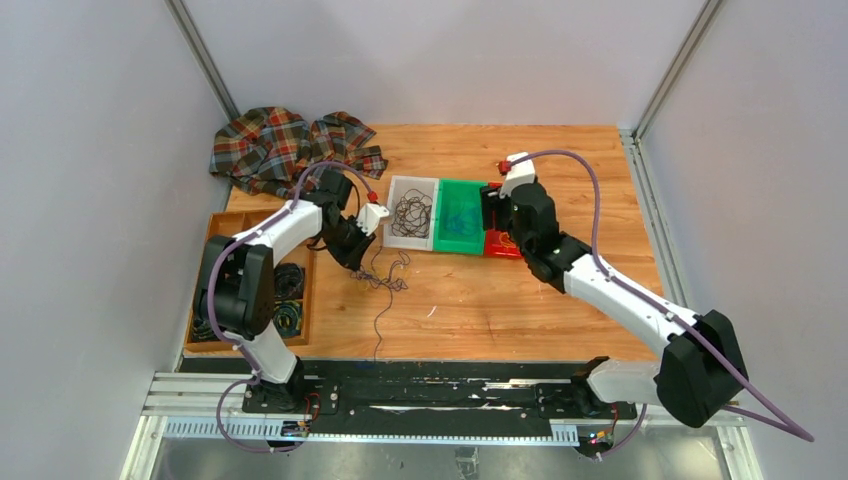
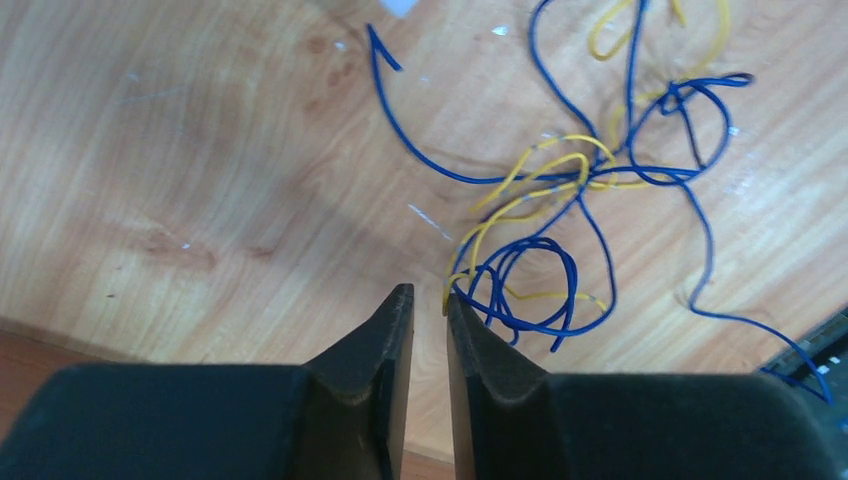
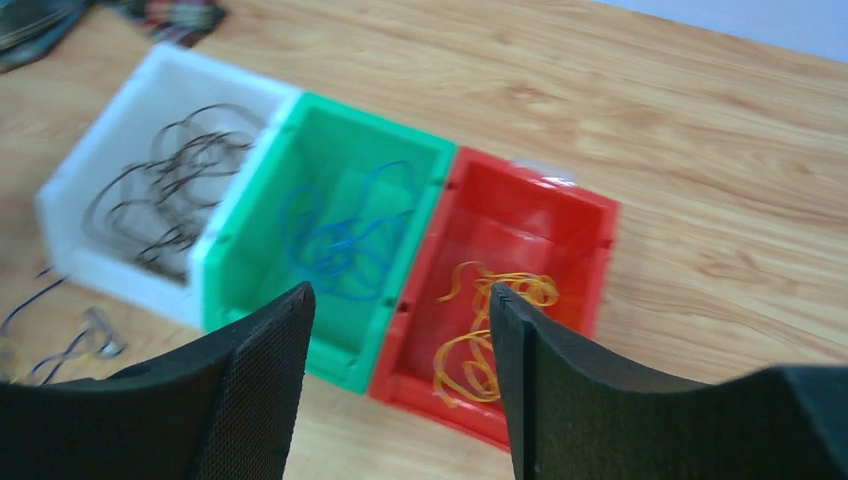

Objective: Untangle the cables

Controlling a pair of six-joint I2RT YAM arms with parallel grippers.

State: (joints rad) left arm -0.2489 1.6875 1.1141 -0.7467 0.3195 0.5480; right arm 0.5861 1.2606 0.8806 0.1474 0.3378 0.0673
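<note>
Wooden table, blue and yellow cables tangled on it just ahead of the left gripper, one yellow end right at its tip; jaws nearly together with a thin gap, can't tell if anything's pinched. Right gripper spread wide, empty, over white bin, green bin, red bin holding dark, blue, orange wires

Cables — upper loops beyond the left-wrist view's top edge
</note>
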